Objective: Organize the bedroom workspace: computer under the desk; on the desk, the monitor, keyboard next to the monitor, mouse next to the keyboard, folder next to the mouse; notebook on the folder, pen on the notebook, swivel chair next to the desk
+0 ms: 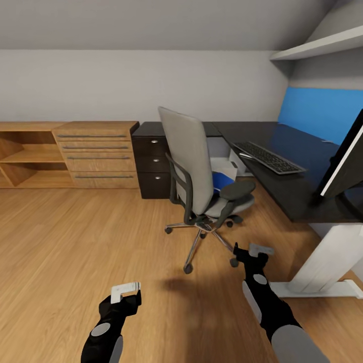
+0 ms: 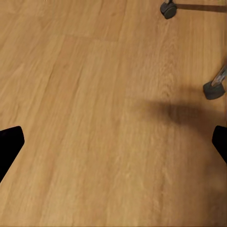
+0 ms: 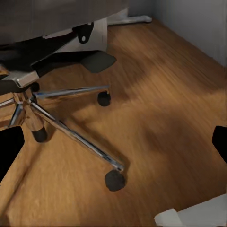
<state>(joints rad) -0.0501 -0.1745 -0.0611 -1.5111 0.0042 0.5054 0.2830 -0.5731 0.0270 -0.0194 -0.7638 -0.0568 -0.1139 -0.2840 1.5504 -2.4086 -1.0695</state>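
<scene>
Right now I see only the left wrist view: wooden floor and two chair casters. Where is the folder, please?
Observer: The folder lies on the seat of the swivel chair, ahead of you.
Operator: Is the keyboard on the desk already?
Observer: Yes, the keyboard lies on the desk, not far from the monitor.
Operator: And the right claw, is it holding something?
Observer: No, the right claw is open and empty, low beside the chair's base.
</scene>
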